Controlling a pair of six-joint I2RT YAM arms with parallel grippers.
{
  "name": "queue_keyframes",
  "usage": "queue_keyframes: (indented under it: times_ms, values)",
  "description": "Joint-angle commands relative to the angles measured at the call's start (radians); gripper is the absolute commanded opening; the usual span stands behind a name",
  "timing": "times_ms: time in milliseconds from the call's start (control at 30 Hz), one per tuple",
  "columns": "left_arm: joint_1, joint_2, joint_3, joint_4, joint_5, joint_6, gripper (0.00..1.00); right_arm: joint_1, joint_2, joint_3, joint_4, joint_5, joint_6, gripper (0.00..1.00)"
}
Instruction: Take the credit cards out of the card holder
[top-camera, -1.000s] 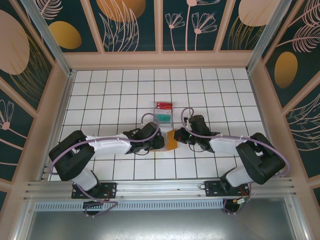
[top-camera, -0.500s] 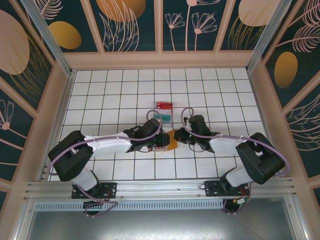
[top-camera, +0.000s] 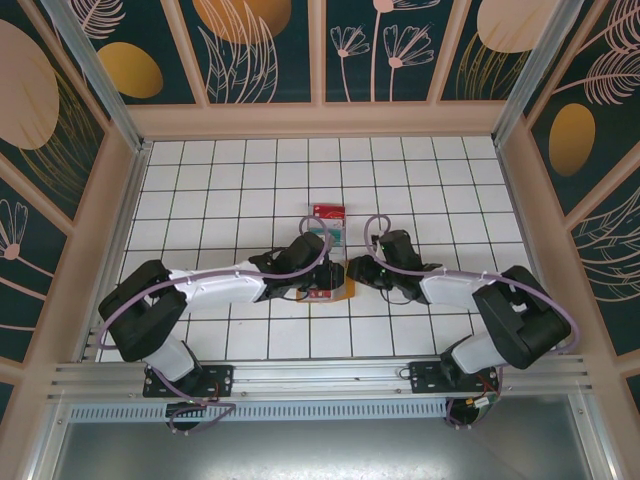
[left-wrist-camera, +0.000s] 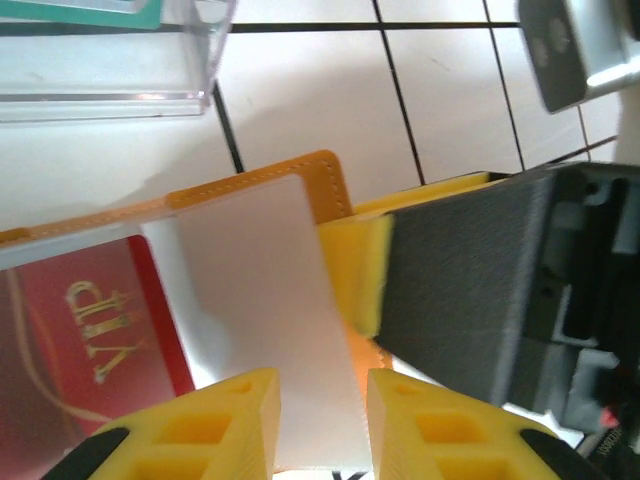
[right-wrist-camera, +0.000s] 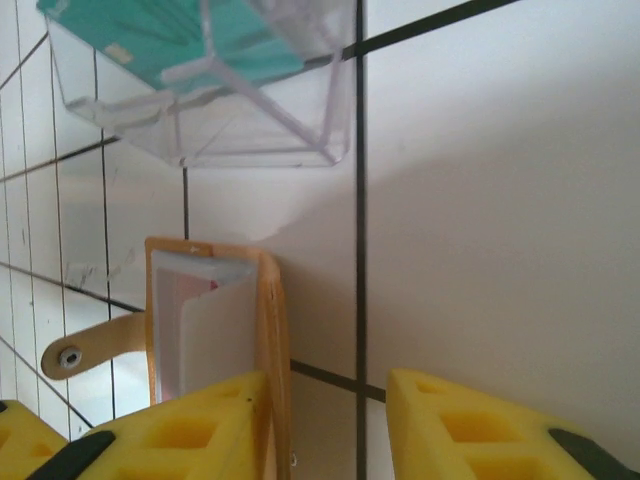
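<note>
The orange-tan card holder (top-camera: 346, 292) lies open on the tiles between both grippers. In the left wrist view its orange border (left-wrist-camera: 325, 190) frames a pale inner flap, and a red VIP card (left-wrist-camera: 90, 330) sits in the pocket to the left. My left gripper (left-wrist-camera: 323, 405) hovers over that flap, its fingers a narrow gap apart with nothing pinched. My right gripper (right-wrist-camera: 328, 400) is open over bare tile, its left finger beside the holder's upright orange edge (right-wrist-camera: 270, 300). From above, the left gripper (top-camera: 322, 283) covers the holder and the right gripper (top-camera: 353, 270) sits just right of it.
A clear plastic tray (top-camera: 331, 226) stands just beyond the holder, holding a red card (top-camera: 328, 211) and a teal card (right-wrist-camera: 170, 35). The tray's wall (left-wrist-camera: 110, 75) is close to the holder. Wooden walls ring the tiled floor.
My right gripper has opened and let go of the holder's edge. The left gripper has slid right over the holder, its jaws narrowing a little.
</note>
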Motion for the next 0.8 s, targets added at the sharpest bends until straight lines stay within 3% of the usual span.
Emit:
queue_keyframes:
  times_ms: [0,200,367,633,767]
  values:
    - [0.018,-0.071,-0.023,-0.055,-0.094,0.011,0.28,-0.016,-0.084,0.007,-0.084,0.056,-0.028,0.43]
    - [0.065,-0.126,-0.097,-0.079,-0.136,0.018,0.21,-0.016,-0.152,0.034,-0.136,0.05,-0.04,0.42]
    - [0.078,-0.116,-0.125,-0.066,-0.128,0.021,0.16,0.017,-0.127,0.069,-0.12,0.01,-0.019,0.38]
    - [0.078,-0.08,-0.143,-0.054,-0.118,0.019,0.13,0.115,-0.082,0.156,-0.13,0.048,-0.021,0.36]
    - [0.078,-0.07,-0.15,-0.058,-0.121,0.025,0.12,0.125,0.0,0.163,-0.08,-0.032,-0.002,0.3]
